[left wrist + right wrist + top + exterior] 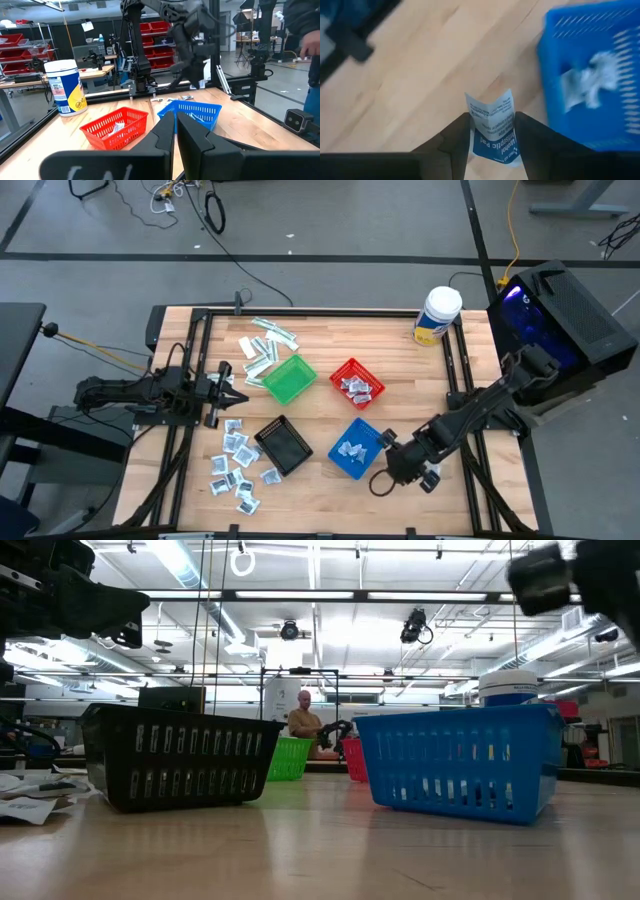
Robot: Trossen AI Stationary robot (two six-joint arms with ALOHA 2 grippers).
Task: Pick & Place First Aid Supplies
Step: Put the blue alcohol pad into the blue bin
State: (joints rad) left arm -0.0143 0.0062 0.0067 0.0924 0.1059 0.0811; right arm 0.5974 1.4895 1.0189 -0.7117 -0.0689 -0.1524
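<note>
Right gripper (pixel 491 137) pinches a flat, crinkled paper sachet (pixel 493 131) (white-and-blue) beside the slotted blue basket (pixel 585 75).

The left arm stretches flat across the table's left side, its left gripper (pixel 232 388) pointing toward the middle with its 2 fingers (pixel 165 135) pressed together and nothing between them. The right arm reaches in from the right edge, bent at the elbow, its right gripper (pixel 492 135) angled down, both fingers (pixel 457 135) clamped on a packet
</note>
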